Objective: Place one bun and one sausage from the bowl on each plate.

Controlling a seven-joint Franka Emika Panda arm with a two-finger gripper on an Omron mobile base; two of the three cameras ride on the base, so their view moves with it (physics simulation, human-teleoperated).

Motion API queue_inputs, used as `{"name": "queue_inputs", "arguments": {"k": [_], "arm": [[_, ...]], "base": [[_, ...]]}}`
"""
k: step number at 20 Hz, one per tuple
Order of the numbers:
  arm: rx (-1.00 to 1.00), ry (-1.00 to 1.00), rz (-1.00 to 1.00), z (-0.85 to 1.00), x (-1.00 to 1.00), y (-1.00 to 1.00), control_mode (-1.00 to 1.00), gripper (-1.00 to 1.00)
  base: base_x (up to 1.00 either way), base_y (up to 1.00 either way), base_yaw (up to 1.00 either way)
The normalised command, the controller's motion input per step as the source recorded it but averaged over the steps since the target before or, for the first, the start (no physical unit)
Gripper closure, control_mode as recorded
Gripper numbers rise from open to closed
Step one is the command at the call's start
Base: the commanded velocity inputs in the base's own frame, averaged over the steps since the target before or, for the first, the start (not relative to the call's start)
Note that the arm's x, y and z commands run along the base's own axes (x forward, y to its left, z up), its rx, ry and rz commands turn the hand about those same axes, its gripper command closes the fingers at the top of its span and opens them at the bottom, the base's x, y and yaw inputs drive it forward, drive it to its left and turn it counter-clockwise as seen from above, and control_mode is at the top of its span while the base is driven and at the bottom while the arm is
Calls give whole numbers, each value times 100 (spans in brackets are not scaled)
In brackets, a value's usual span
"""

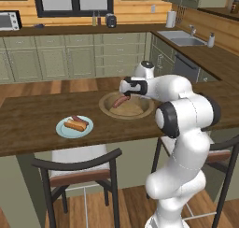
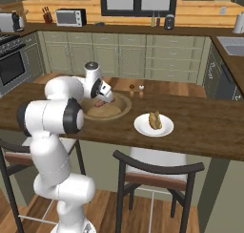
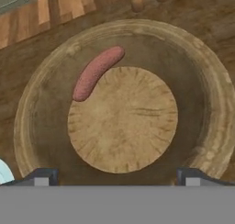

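The tan bowl (image 3: 27,126) sits mid-frame on the dark wooden counter (image 1: 28,124), and one reddish sausage (image 3: 97,72) lies alone in it, resting on the sloped inner wall at the upper left of the hand view, just off the flat pale bottom. In the left base view the light blue plate (image 1: 62,130), lower left of the bowl, carries a bun (image 1: 74,126) and a second sausage (image 1: 80,120) lying side by side, touching. In the right base view the white plate (image 2: 143,128), right of the bowl, holds a bun (image 2: 155,121) by itself.

The gripper (image 3: 117,175) hangs over the bowl with its fingers spread wide, the two dark tips near the bottom corners of the hand view. Nothing is between them and they touch nothing; the sausage lies well up-frame of them.

The right base view also shows two small shakers (image 2: 136,88) on the counter beyond the bowl; their bases peek in at the top edge of the hand view. In the base views the arm covers part of the bowl.
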Motion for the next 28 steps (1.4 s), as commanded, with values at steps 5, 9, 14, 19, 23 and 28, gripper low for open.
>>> {"name": "queue_inputs", "arguments": {"k": [5, 9, 14, 19, 23, 28], "arm": [[0, 0, -14, -11, 70, 23, -100, -100], [1, 6, -5, -42, 18, 0, -100, -100], [8, 6, 0, -40, 14, -4, -100, -100], [1, 1, -1, -3, 50, 0, -100, -100], [0, 2, -3, -12, 56, 2, -100, -100], [0, 1, -4, -40, 31, 0, -100, -100]], "base": [[0, 0, 0], [0, 0, 0], [0, 0, 0], [0, 0, 0], [0, 0, 0], [0, 0, 0]]}}
